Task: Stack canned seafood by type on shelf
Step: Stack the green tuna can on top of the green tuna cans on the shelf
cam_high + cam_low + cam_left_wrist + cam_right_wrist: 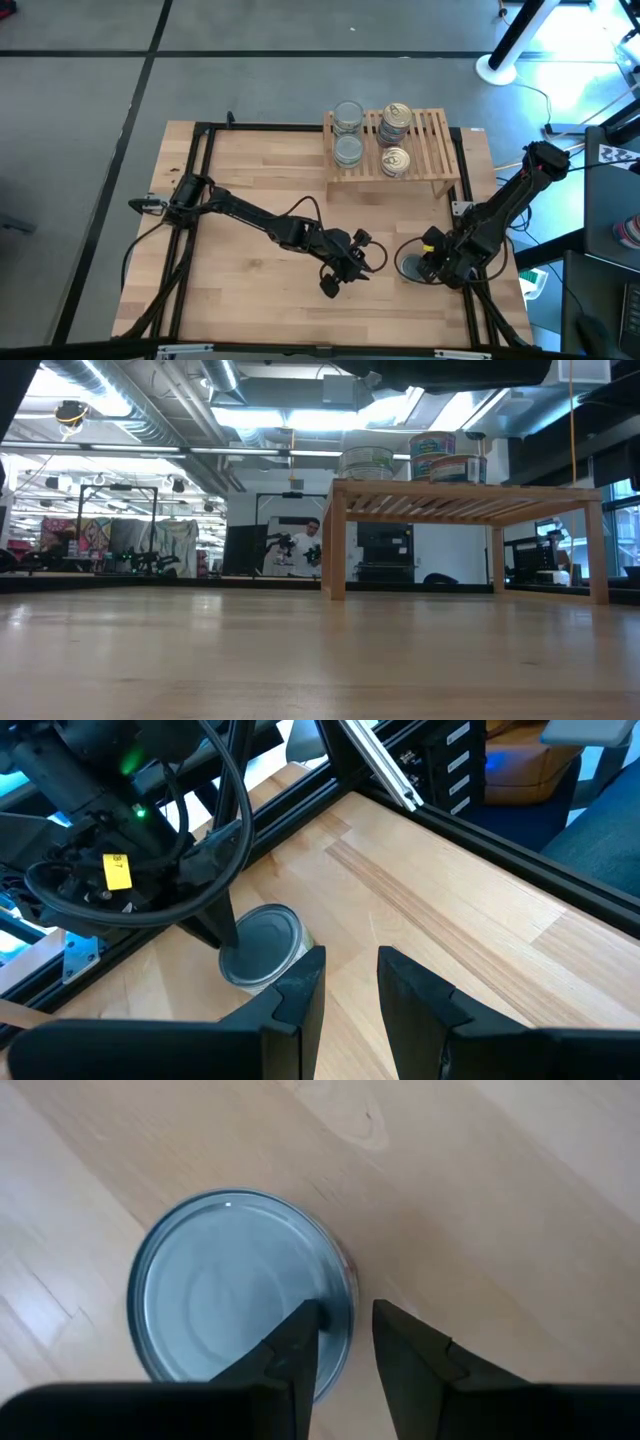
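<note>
Right wrist view shows you the right gripper (345, 1342) with fingers slightly parted, straddling the rim of a short round silver-grey-topped tin (240, 1295) standing on the light plank tabletop (520, 1190). Your left gripper (350, 982), fingers apart and empty, hovers near it. Other tins sit on the slatted light-wood shelf (435, 150).

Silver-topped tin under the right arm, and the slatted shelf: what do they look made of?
Silver-topped tin: apparently metal, a smooth grey lid with faint pressed rings and a soft sheen. Shelf: looks like pale wood, apparently unpainted, with parallel slats. The right end effector hovers over the tin's rim.
</note>
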Robot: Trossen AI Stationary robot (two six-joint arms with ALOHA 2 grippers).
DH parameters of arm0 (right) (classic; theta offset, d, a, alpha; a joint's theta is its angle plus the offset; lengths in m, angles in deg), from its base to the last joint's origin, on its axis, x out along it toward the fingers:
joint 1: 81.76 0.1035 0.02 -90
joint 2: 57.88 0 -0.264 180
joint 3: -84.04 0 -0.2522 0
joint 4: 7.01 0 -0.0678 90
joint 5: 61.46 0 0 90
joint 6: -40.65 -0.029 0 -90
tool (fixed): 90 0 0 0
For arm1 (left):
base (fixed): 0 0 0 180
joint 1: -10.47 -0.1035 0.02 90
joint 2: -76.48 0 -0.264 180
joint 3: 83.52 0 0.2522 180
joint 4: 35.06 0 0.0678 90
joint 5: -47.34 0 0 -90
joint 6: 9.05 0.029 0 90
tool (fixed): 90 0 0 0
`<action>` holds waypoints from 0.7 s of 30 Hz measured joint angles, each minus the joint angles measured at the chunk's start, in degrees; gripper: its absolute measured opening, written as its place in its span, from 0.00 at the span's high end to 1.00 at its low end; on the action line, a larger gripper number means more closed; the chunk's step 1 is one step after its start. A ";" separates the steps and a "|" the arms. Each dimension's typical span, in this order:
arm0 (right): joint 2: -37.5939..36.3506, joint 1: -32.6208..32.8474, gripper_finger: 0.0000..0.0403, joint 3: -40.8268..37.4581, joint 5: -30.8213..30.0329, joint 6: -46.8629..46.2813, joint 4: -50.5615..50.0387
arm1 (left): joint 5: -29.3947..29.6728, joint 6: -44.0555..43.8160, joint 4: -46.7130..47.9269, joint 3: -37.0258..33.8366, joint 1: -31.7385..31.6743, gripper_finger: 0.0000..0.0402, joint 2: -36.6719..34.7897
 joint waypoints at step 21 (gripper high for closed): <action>4.51 0.00 0.75 -0.06 -1.05 -4.62 10.89 | -0.02 -0.50 1.92 0.00 0.35 0.78 0.00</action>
